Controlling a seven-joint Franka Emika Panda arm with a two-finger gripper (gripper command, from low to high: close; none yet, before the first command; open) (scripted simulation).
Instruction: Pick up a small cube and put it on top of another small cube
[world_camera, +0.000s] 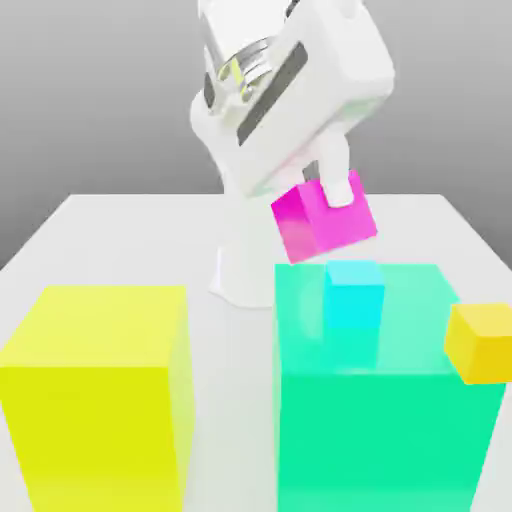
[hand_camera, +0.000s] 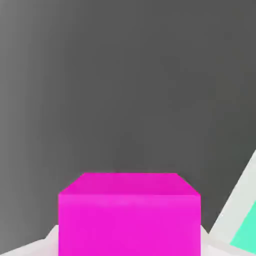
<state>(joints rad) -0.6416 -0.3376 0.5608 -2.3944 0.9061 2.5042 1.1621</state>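
Pincer (world_camera: 322, 190) of mine clamps the tilted small cube (world_camera: 325, 222) above the cyan cube (world_camera: 353, 295); released askew, it may topple.

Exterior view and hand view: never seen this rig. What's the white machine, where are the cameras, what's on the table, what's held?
These are simulator renders. The white machine is a robot arm ending in a two-finger claw. One camera stands off the arm; the other rides on the hand. The claw is shut on a small glossy magenta cube, tilted and lifted in the air. On the white table stand a big yellow cube and a big green cube. A small cyan cube sits on the green one; a small yellow cube is at its right.
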